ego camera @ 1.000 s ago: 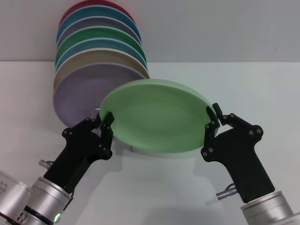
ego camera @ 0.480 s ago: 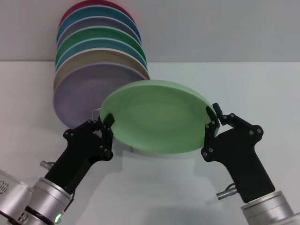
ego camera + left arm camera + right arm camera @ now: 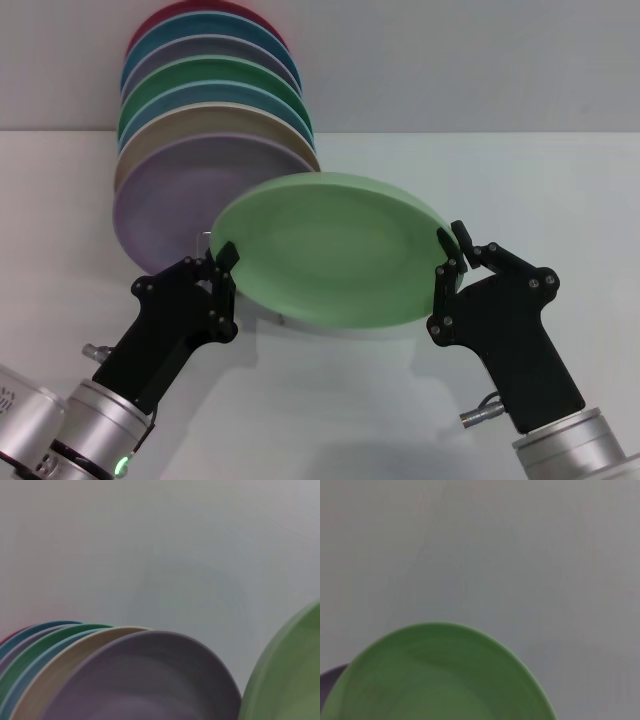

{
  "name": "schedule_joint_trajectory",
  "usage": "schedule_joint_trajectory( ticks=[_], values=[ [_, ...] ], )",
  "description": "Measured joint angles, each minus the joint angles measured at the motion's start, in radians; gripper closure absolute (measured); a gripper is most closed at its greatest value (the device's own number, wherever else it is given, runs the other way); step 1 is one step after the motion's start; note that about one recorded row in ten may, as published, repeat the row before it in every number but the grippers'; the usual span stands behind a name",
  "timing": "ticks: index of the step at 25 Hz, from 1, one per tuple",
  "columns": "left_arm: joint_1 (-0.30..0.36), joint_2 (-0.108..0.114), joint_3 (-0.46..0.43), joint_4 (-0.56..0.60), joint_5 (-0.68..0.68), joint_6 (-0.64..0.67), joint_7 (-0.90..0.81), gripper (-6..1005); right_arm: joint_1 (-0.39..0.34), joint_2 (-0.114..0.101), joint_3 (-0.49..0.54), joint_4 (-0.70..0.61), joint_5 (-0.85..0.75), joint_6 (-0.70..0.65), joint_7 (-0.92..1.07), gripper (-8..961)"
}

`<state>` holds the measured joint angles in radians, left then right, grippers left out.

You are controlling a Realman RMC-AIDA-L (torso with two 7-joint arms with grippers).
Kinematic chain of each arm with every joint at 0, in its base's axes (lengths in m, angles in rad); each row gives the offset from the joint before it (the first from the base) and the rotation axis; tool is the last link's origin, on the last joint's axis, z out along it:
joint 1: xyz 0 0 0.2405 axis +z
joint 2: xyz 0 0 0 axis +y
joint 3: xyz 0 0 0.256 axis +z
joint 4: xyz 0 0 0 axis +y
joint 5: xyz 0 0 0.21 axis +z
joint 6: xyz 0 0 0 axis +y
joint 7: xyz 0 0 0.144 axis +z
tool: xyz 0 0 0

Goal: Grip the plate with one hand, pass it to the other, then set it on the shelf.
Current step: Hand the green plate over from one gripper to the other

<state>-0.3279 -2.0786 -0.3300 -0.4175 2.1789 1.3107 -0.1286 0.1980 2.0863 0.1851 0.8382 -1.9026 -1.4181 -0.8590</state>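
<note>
The pale mint-green plate (image 3: 330, 250) hangs tilted above the table between my two grippers. My right gripper (image 3: 450, 255) is shut on its right rim. My left gripper (image 3: 220, 262) pinches its left rim, one finger over the plate's face. The plate also shows in the left wrist view (image 3: 287, 680) and in the right wrist view (image 3: 440, 680). The shelf is a thin wire rack; only a bit of wire (image 3: 203, 238) shows by the left fingers, the rest is hidden behind the plates.
Several plates stand in a leaning row at the back left, with a lavender plate (image 3: 160, 205) in front and a beige plate (image 3: 215, 75) behind it. The lavender plate also shows in the left wrist view (image 3: 150, 680). White table (image 3: 540, 190) lies to the right.
The plate and both grippers have hardly moved. The left gripper has closed further; the right grip looks unchanged.
</note>
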Motion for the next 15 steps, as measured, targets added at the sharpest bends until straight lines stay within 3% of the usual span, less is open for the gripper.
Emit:
schedule_joint_trajectory(
  ticks=[9, 15],
  values=[
    [0.008, 0.002, -0.016, 0.002, -0.005, 0.003, 0.003, 950, 0.010, -0.001, 0.000, -0.016, -0.003, 0.001, 0.000, 930],
    [0.020, 0.002, -0.045, 0.002, -0.005, 0.017, 0.008, 943, 0.005, -0.003, -0.011, -0.016, -0.004, -0.004, 0.000, 840]
  ],
)
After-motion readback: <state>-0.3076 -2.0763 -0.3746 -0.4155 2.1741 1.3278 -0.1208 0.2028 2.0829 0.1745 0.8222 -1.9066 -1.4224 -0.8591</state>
